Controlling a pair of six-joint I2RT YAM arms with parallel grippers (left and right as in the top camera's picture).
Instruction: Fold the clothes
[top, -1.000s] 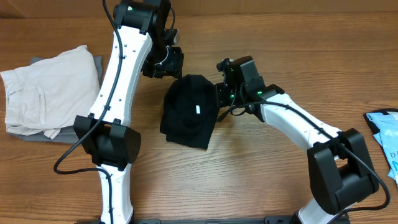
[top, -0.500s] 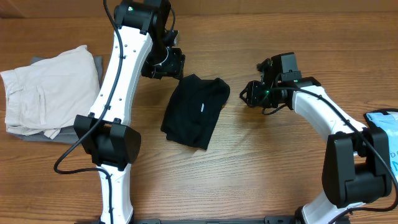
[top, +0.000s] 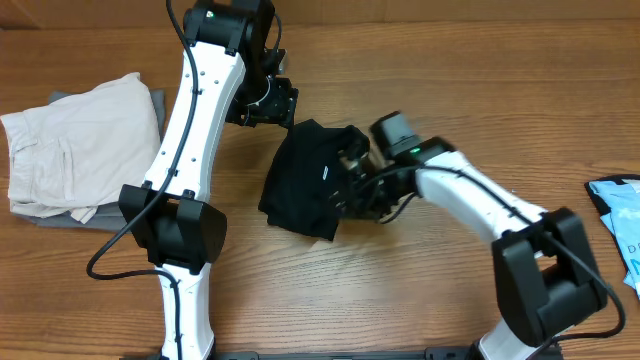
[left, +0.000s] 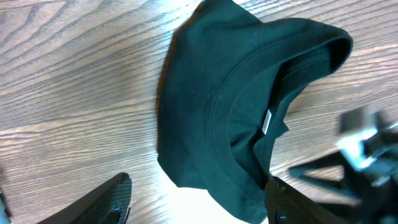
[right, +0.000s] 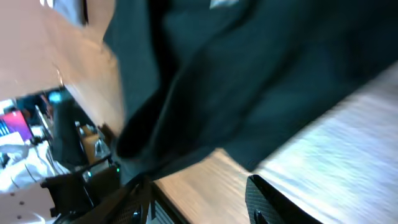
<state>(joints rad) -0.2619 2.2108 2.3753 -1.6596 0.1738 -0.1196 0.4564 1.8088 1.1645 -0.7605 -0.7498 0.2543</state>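
Black T-shirt (top: 300, 185) w/ small white neck label (left: 268, 121), text unreadable.

Wooden table (top: 420, 300): brown, strong grain, spreads on every side of the left gripper (top: 268, 103) and right gripper (top: 352, 185). Beyond the left gripper, along the far table edge, is a pale strip (top: 60, 15) with a tan patch (top: 340, 10) beside it; wall or floor, can't tell. In the left wrist view, light glare on the wood (left: 68, 93) lies just ahead of the pincer. In the right wrist view, off the table edge to the pincer's left, there is blurred room clutter (right: 37, 143): dark gear, a small blue light (right: 53, 96), a pink patch.
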